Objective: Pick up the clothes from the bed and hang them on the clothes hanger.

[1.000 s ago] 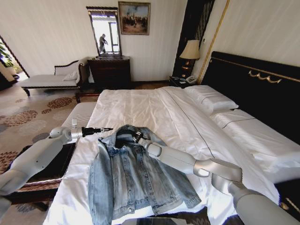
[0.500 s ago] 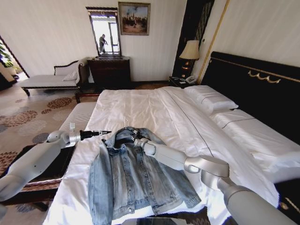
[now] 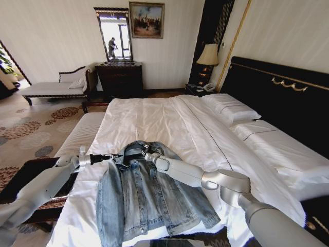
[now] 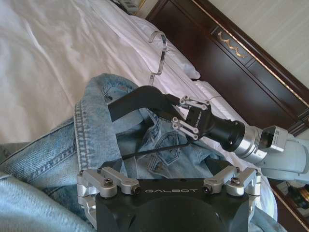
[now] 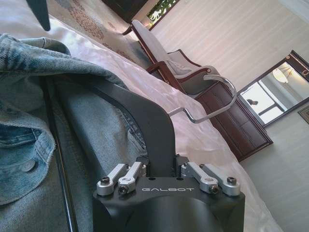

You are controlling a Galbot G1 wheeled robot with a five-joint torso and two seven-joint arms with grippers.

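The clothes, a light-blue denim jacket (image 3: 149, 200), lie face up on the near edge of the bed (image 3: 154, 113). My right gripper (image 3: 147, 155) sits at the jacket's collar, shut on the black clothes hanger (image 3: 134, 148). The hanger's metal hook (image 4: 161, 53) sticks up above the collar. In the left wrist view the right gripper (image 4: 182, 116) grips the hanger (image 4: 140, 99) inside the denim neck opening. The right wrist view has the hanger (image 5: 145, 121) clamped in that gripper (image 5: 161, 164). My left gripper (image 3: 112, 157) is open, right at the jacket's left shoulder.
White pillows (image 3: 231, 110) and a black headboard (image 3: 277, 98) lie to the right. A pale bench (image 3: 82, 131) and a dark low frame (image 3: 31, 175) flank the bed's left side. A dresser (image 3: 121, 80), a chaise (image 3: 51, 88) and a lamp (image 3: 208, 54) stand farther back.
My left gripper has dropped lower and closed in on the jacket's left shoulder. The right gripper has nudged the hanger a little further into the collar.
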